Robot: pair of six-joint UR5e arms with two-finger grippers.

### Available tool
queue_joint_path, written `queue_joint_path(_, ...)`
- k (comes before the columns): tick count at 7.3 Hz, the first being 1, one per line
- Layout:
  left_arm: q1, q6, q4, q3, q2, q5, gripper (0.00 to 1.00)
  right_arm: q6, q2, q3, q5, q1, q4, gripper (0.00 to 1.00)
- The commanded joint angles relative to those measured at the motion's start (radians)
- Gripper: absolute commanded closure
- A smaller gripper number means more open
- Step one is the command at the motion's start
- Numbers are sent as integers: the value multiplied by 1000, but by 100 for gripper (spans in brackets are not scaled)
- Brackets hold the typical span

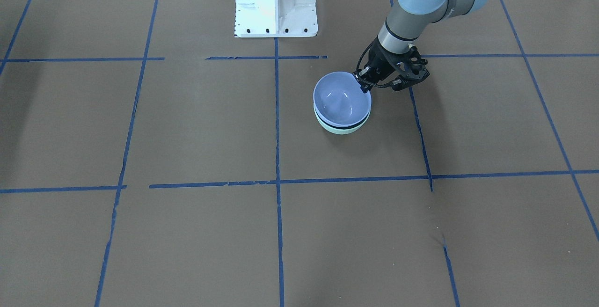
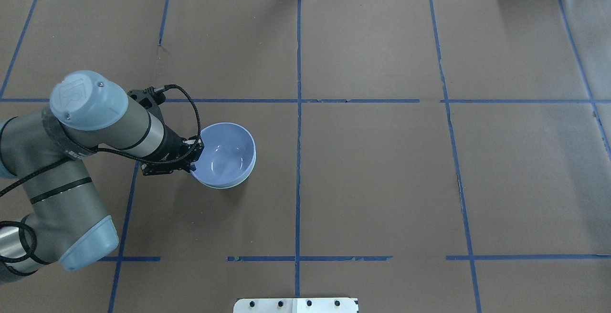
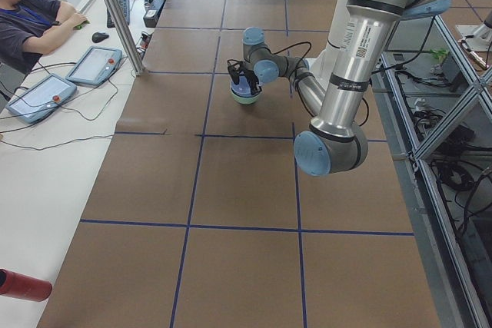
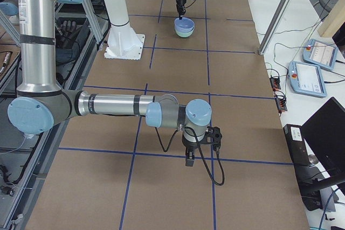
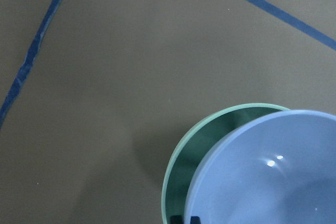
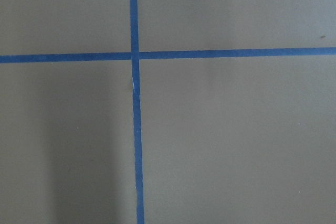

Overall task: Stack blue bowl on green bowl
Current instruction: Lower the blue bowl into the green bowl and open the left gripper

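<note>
The blue bowl [image 1: 341,98] is being lowered into the green bowl [image 1: 341,129], a little off-centre with a dark gap showing between the two rims. My left gripper [image 1: 364,87] is shut on the blue bowl's rim on the side nearest the robot. In the overhead view the gripper [image 2: 193,160] pinches the left edge of the blue bowl [image 2: 226,155]. The left wrist view shows the blue bowl [image 5: 273,177] over the green bowl [image 5: 189,150]. My right gripper [image 4: 190,160] hangs over bare table far from the bowls; I cannot tell whether it is open or shut.
The table is brown paper with a grid of blue tape lines [image 1: 277,110]. The white robot base [image 1: 276,3] stands close behind the bowls. An operator [image 3: 31,24] sits at a side desk with tablets [image 3: 94,64].
</note>
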Motion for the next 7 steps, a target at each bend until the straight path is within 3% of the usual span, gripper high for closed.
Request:
queue_joint_path(1,5,3,0,5,5,2,100,0,0,0,0,-1,0,0)
queue_joint_path(2,5,4,0,4,2,0,100,1,0,0,0,1,0,0)
queue_joint_path(3,4,4,1,4,3,2,69,1,1,0,0,-1,0,0)
queue_joint_path(4,1,-2,1,2,11,2,1,0,0,0,0,-1,0,0)
queue_joint_path(7,-59,47,0,-79,15,-15,0,0,0,0,0,1,0,0)
